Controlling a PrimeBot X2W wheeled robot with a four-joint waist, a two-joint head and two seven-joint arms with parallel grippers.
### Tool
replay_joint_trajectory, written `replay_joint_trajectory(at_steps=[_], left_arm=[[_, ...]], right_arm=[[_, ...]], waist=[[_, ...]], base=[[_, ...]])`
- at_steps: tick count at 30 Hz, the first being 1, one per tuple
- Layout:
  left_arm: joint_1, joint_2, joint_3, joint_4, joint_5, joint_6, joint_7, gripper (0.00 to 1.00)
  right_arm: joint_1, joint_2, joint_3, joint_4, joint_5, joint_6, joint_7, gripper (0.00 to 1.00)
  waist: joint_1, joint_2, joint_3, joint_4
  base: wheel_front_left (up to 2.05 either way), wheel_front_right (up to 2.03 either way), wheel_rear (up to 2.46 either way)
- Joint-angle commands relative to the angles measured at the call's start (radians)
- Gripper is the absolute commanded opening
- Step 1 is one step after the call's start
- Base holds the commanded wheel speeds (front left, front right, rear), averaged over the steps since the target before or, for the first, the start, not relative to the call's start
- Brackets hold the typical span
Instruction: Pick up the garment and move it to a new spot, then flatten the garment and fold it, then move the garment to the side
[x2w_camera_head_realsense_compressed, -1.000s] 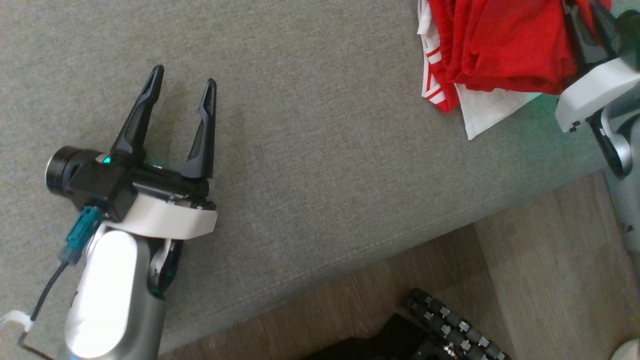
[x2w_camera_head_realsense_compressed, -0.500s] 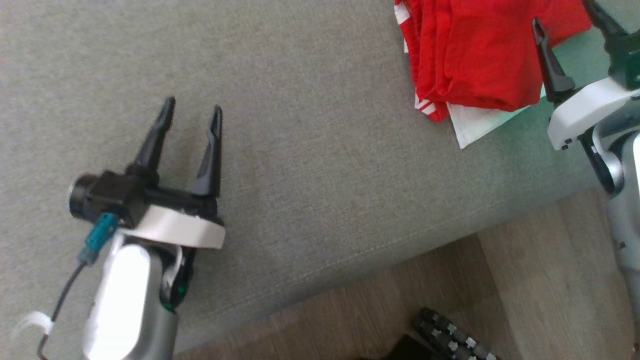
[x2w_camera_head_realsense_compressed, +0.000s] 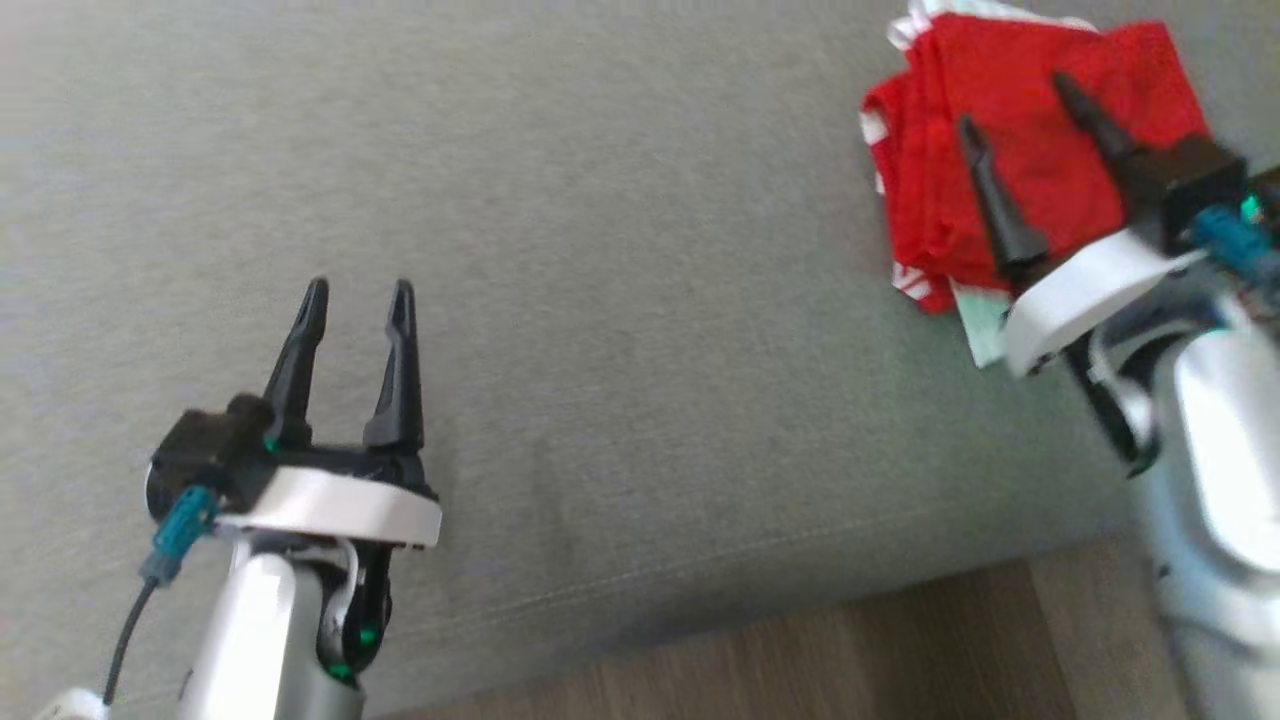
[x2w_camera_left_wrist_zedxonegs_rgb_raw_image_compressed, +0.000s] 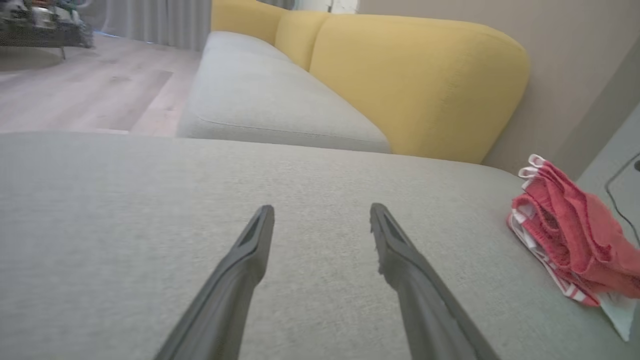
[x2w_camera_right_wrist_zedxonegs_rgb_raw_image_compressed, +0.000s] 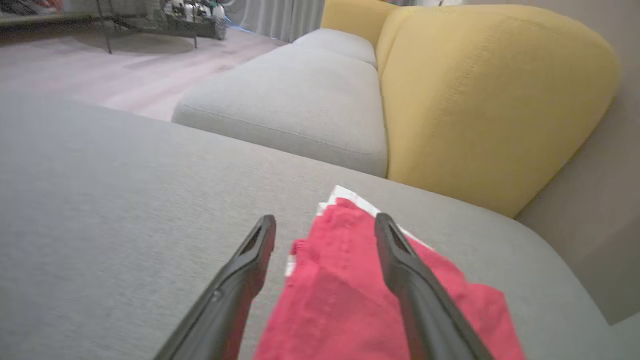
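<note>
Red mesh jersey (x2w_camera_head_realsense_compressed: 930, 180) looked soft and light, best pinched at its folds; left gripper (x2w_camera_head_realsense_compressed: 360, 286), right gripper (x2w_camera_head_realsense_compressed: 1012, 102): jaws apart.

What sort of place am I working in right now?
Most likely a living room or lounge, real or staged: a grey upholstered sofa seat, yellow back cushions behind it, pale wood floor and long curtains beyond.

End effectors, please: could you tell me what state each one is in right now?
Left end effector: open, empty, over the cushion.
Right end effector: open, empty, over the jersey.
</note>
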Motion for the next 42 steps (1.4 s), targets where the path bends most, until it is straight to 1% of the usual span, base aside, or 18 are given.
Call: replay_joint_trajectory(at_steps=[1, 5, 9, 13, 16, 21, 28, 35, 42], left_arm=[[-0.001, 0.002, 0.03, -0.035, -0.006, 0.012, 0.002, 1.0], [0.033, 0.002, 0.033, -0.039, -0.026, 0.036, 0.002, 1.0], [0.077, 0.002, 0.033, -0.047, -0.044, 0.063, 0.002, 1.0], [0.121, 0.002, 0.028, -0.053, -0.054, 0.082, 0.002, 1.0], [0.151, 0.002, 0.017, -0.046, -0.05, 0.093, 0.002, 1.0], [0.19, 0.002, 0.005, -0.043, -0.044, 0.105, 0.002, 1.0], [0.206, 0.002, 0.004, -0.041, -0.044, 0.107, 0.002, 1.0], [0.208, 0.002, 0.015, -0.046, -0.053, 0.13, 0.002, 1.0], [0.204, 0.002, 0.013, -0.053, -0.039, 0.132, 0.002, 1.0]], right_arm=[[0.023, 0.013, 0.02, -0.037, 0.009, 0.0, -0.011, 1.0], [0.091, 0.063, 0.047, -0.035, 0.035, 0.0, -0.053, 1.0], [0.171, 0.12, 0.047, -0.018, 0.061, 0.0, -0.121, 1.0], [0.253, 0.157, 0.047, 0.012, 0.065, 0.0, -0.19, 1.0], [0.3, 0.174, 0.034, 0.034, 0.051, 0.0, -0.229, 1.0], [0.349, 0.187, 0.02, 0.057, 0.011, 0.0, -0.272, 1.0], [0.365, 0.188, 0.034, 0.06, 0.044, 0.0, -0.287, 1.0], [0.363, 0.188, 0.038, 0.064, 0.063, 0.0, -0.291, 1.0], [0.359, 0.188, 0.037, 0.068, 0.067, 0.0, -0.292, 1.0]], waist=[[0.0, 0.0, -0.066, 0.068], [0.0, 0.0, -0.123, 0.127], [0.0, 0.0, -0.177, 0.177], [0.0, 0.0, -0.219, 0.216], [0.0, 0.0, -0.243, 0.237], [0.0, 0.0, -0.263, 0.255], [0.0, 0.0, -0.269, 0.256], [0.0, 0.0, -0.273, 0.242], [0.0, 0.0, -0.271, 0.235]], base=[[0.0, 0.0, 0.0], [0.0, 0.0, 0.0], [0.0, 0.0, 0.0], [0.0, 0.0, 0.0], [0.0, 0.0, 0.0], [0.0, 0.0, 0.0], [0.0, 0.0, 0.0], [0.0, 0.0, 0.0], [0.0, 0.0, 0.0]])
